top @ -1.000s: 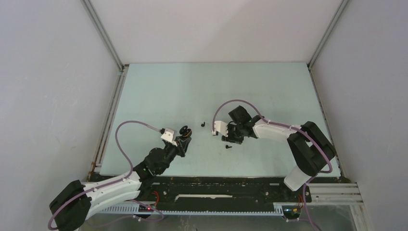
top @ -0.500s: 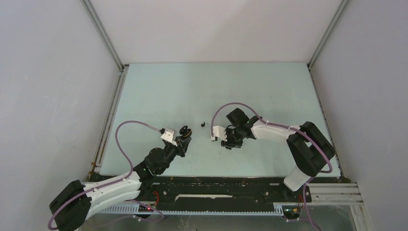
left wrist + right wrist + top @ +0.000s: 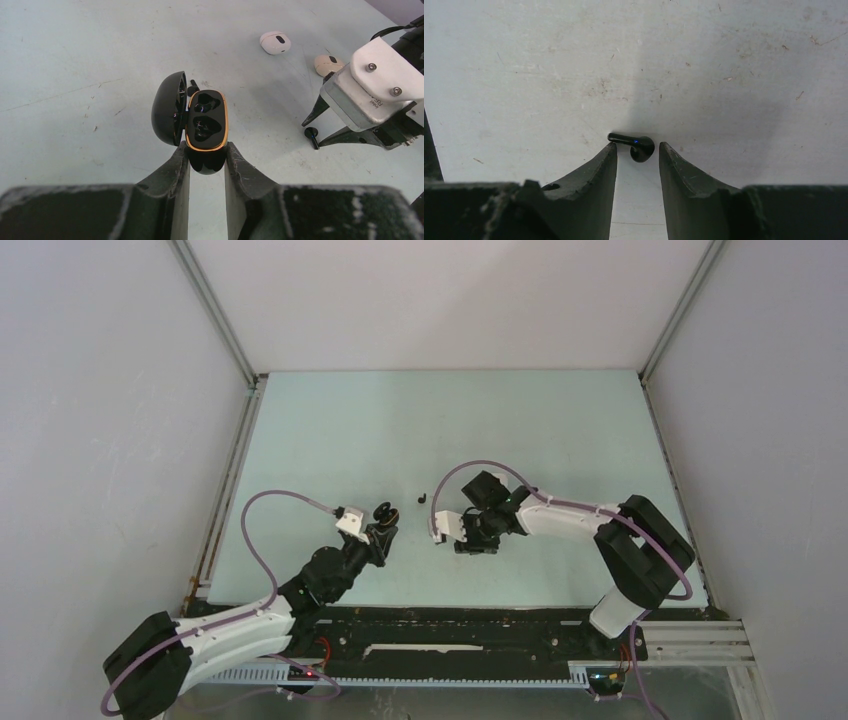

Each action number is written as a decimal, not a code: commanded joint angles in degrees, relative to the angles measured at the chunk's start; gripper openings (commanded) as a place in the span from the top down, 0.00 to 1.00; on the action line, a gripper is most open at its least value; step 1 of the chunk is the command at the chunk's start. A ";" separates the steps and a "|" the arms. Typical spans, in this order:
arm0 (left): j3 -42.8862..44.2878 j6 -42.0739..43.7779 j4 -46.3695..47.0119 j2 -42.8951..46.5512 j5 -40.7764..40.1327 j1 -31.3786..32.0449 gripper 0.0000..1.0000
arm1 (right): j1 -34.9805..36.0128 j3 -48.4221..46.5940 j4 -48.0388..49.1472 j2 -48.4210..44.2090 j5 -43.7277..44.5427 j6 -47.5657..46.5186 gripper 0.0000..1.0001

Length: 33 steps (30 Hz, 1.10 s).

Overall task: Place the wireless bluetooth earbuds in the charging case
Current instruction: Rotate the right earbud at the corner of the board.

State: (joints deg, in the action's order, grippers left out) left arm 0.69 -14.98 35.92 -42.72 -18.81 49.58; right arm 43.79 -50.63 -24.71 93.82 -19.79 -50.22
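Clamps the open black charging case [image 3: 206, 122] between the narrow-set fingers of the left gripper [image 3: 206, 159], lid swung back, both sockets bare. Straddles, with the half-open fingers of the right gripper [image 3: 637, 156], one black earbud [image 3: 640, 146] lying flat on the table [image 3: 724, 60] just beside the tips; leaves the other black earbud [image 3: 275, 42] farther off. Best done by centring on the round head rather than the thin stem, closing gently to avoid flicking it away, then lifting straight.
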 commanded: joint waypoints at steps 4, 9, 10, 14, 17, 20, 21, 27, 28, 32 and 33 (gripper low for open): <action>0.06 0.84 2.66 0.07 0.46 -0.24 0.96 | 0.88 -1.66 -1.48 1.50 2.33 -0.31 0.64; 0.10 0.92 2.66 0.01 0.54 -0.27 0.96 | -0.08 -1.84 -2.24 2.03 1.86 -0.15 0.62; 0.10 1.00 2.66 -0.06 0.58 -0.28 0.97 | -0.32 -1.88 -2.48 2.25 1.67 -0.15 0.62; 0.26 1.01 2.66 -0.41 0.69 -0.27 0.96 | -1.38 -3.23 -5.06 3.68 0.05 0.11 0.62; 0.36 1.01 2.66 -0.69 0.79 -0.25 0.97 | -1.75 -3.98 -6.02 4.63 -0.48 0.29 0.68; 0.45 1.01 2.66 -1.00 1.12 -0.21 0.97 | -1.95 -4.60 -6.65 4.77 -0.93 0.83 0.77; 0.45 1.01 2.66 -1.13 1.17 -0.25 0.97 | -1.91 -4.79 -6.79 4.48 -1.03 1.19 0.78; 0.50 1.18 2.66 -1.15 1.29 -0.21 0.97 | -0.28 -8.74 -14.73 2.04 0.54 2.48 0.84; 0.54 1.26 2.72 -1.24 1.27 -0.23 0.97 | 0.63 -10.15 -18.04 2.44 1.99 2.04 0.85; 0.88 1.45 2.66 -1.72 1.65 -0.19 0.97 | 2.37 -15.36 -31.22 6.42 8.18 1.09 0.89; 0.89 1.45 2.68 -1.75 1.73 -0.24 0.97 | 2.38 -16.56 -34.87 8.21 9.73 1.16 0.90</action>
State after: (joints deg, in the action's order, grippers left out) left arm 0.69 -14.94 35.92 -43.99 -17.69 49.58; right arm 44.99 -61.69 -43.92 97.80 -16.49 -48.51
